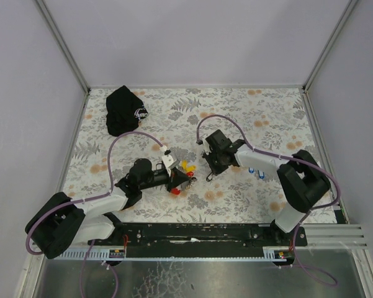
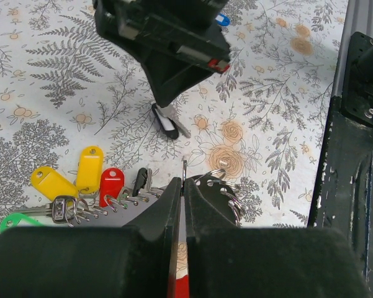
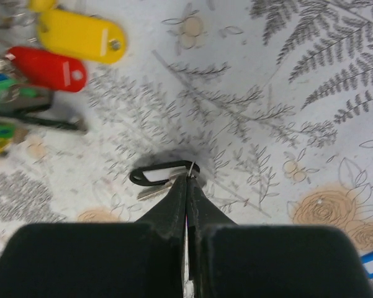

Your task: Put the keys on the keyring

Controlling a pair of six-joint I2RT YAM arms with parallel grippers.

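My left gripper (image 2: 184,181) is shut on the keyring (image 2: 185,165); a thin metal edge sticks out past the tips and its red piece (image 2: 180,287) shows between the fingers. In the top view the left gripper (image 1: 178,182) sits mid-table with that red piece (image 1: 175,192) below it. My right gripper (image 3: 188,176) is shut on the small ring of a black-tagged key (image 3: 156,175), held just above the cloth. Loose keys lie beside my left fingers: yellow tags (image 2: 89,167), a red tag (image 2: 111,184), a black one (image 2: 140,180) and a green one (image 2: 12,221).
A black cap with a white logo (image 1: 125,110) lies at the back left. Blue-tagged keys (image 1: 254,172) rest beside the right arm. Small metal rings (image 2: 229,189) cluster by my left gripper's right finger. The right gripper (image 1: 209,172) hangs close beside the left one.
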